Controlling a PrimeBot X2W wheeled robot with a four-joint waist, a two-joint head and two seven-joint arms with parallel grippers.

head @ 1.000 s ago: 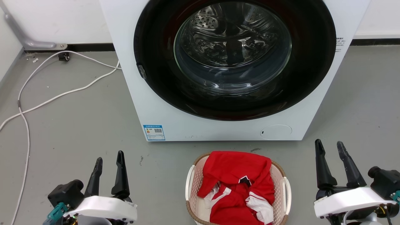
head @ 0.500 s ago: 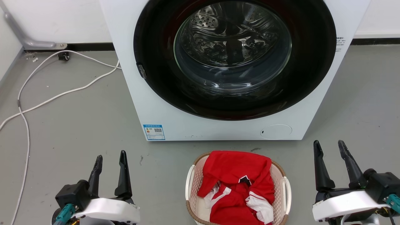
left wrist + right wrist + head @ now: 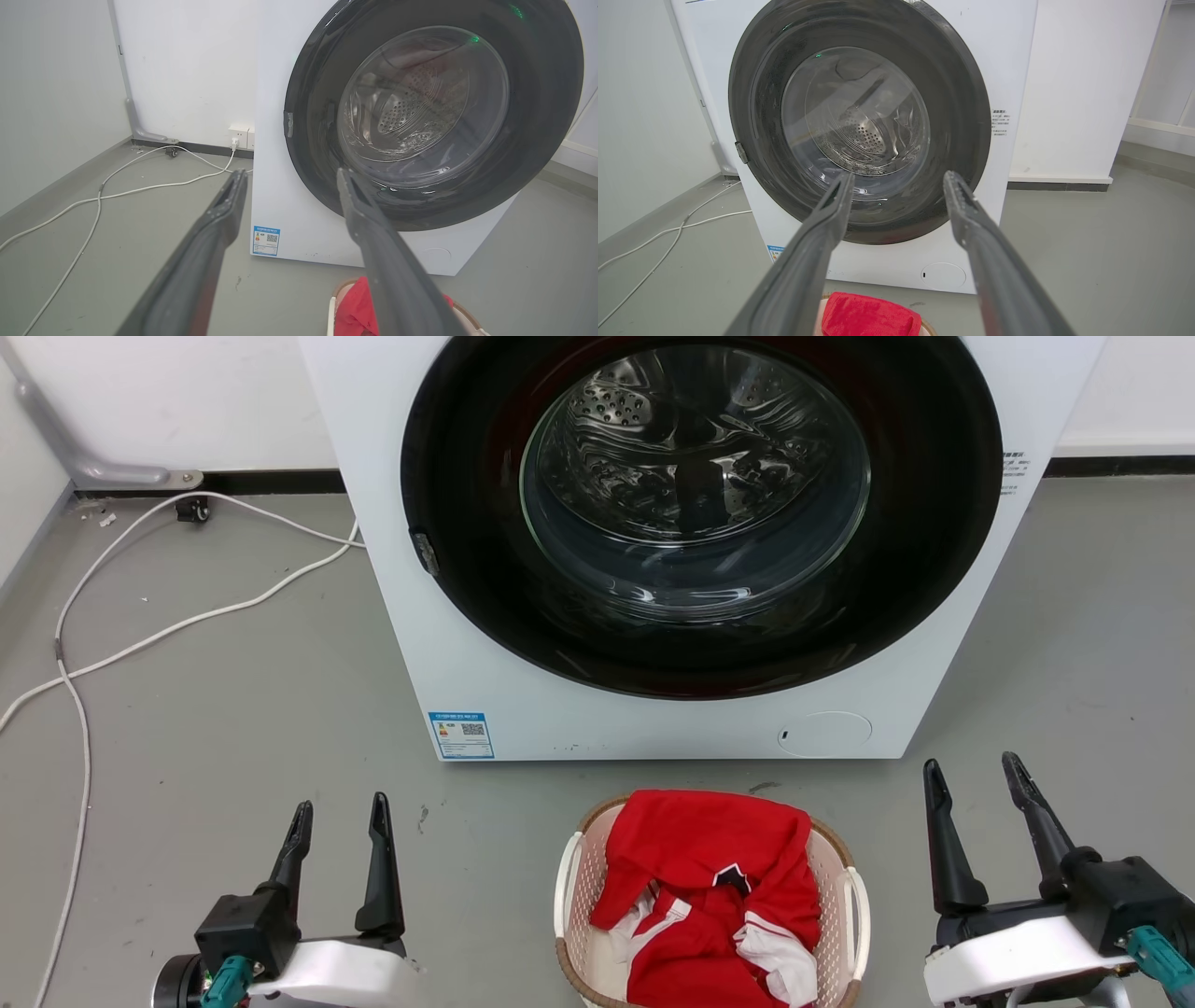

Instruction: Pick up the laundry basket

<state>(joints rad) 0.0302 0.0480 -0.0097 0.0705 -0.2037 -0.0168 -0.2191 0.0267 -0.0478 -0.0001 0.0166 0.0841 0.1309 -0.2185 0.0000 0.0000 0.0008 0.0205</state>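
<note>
The laundry basket (image 3: 577, 887), pale pink with a brown rim and white side handles, stands on the grey floor at the bottom centre of the head view, heaped with red and white clothes (image 3: 709, 887). My left gripper (image 3: 341, 807) hovers open well to its left, fingers pointing forward. Open too, my right gripper (image 3: 971, 767) hangs to the basket's right, apart from it. A sliver of the laundry basket (image 3: 332, 312) and its red cloth shows at the bottom of the left wrist view beside the left gripper (image 3: 289, 173). The right wrist view has the red clothes (image 3: 871, 315) below the right gripper (image 3: 899, 176).
A large white washing machine (image 3: 467, 644) with a dark round glass door stands just behind the basket. White cables (image 3: 187, 616) trail over the floor at the left toward the wall. Open grey floor lies on both sides of the basket.
Both arms have rolled slightly, their fingers still apart. The basket stays where it was.
</note>
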